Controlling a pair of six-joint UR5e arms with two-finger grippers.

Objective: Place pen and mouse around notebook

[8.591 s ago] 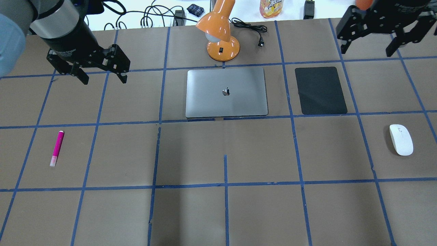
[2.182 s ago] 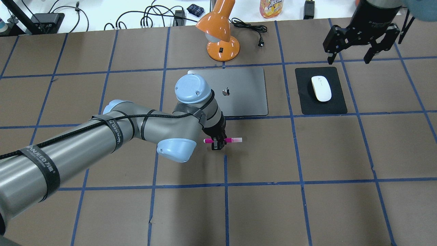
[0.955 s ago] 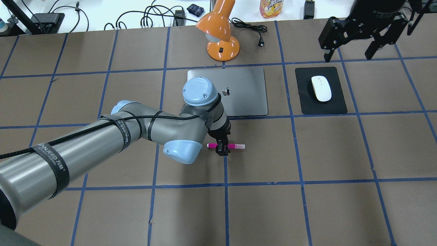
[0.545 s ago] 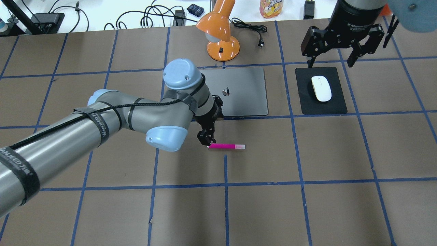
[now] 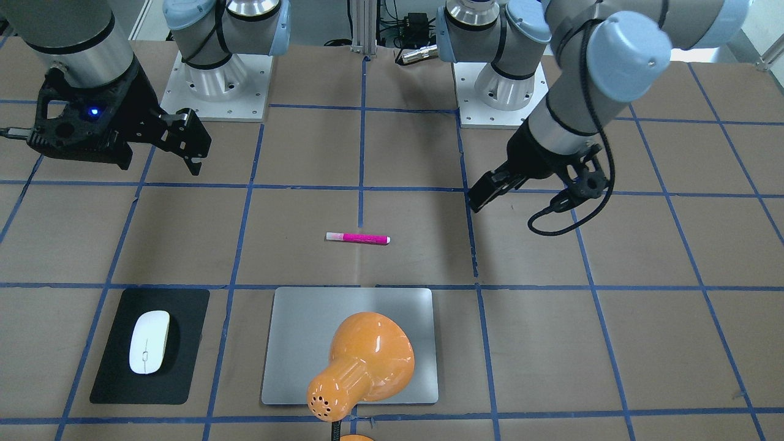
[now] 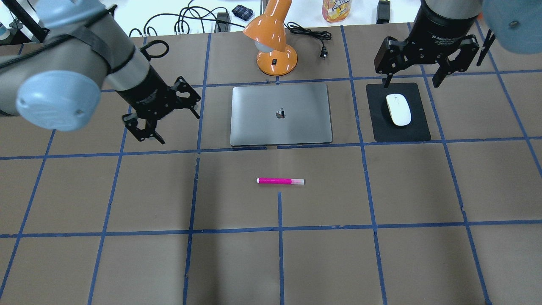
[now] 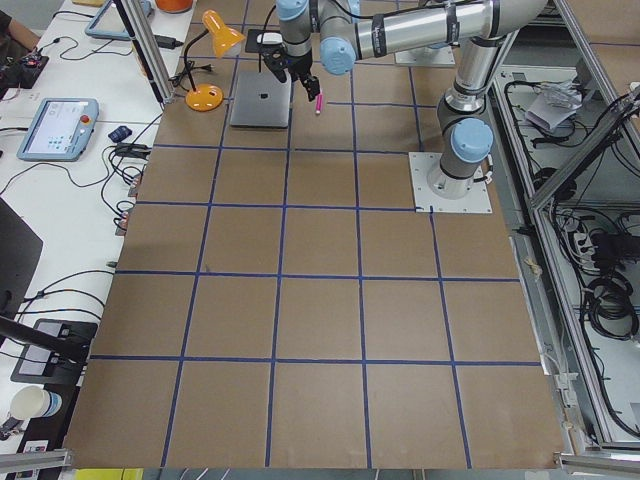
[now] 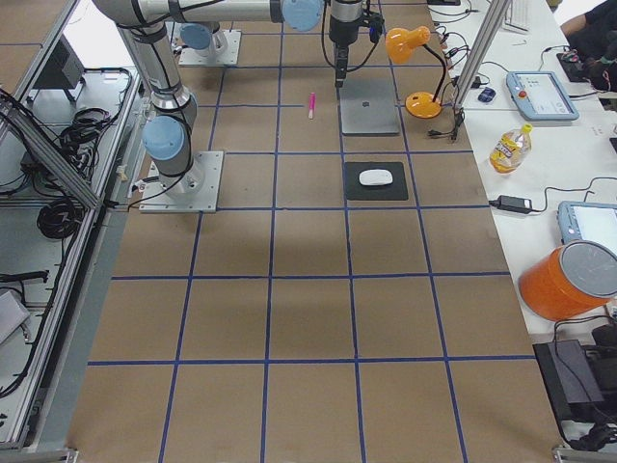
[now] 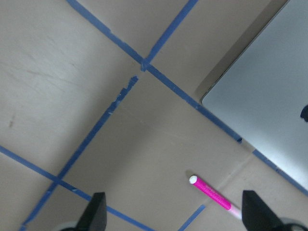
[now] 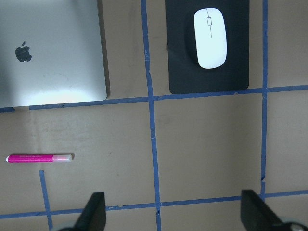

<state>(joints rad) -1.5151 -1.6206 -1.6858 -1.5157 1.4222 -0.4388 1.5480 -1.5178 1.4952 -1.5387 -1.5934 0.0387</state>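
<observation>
Brown papered table [image 6: 322,262], blue tape [image 6: 233,231] grid, notebook [image 6: 262,127] lying flat.

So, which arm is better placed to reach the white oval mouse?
Right, I think. The right claw, open, hangs close to the white oval mouse on the black rectangular mat; the left claw is beyond the silver-grey metallic notebook.
</observation>
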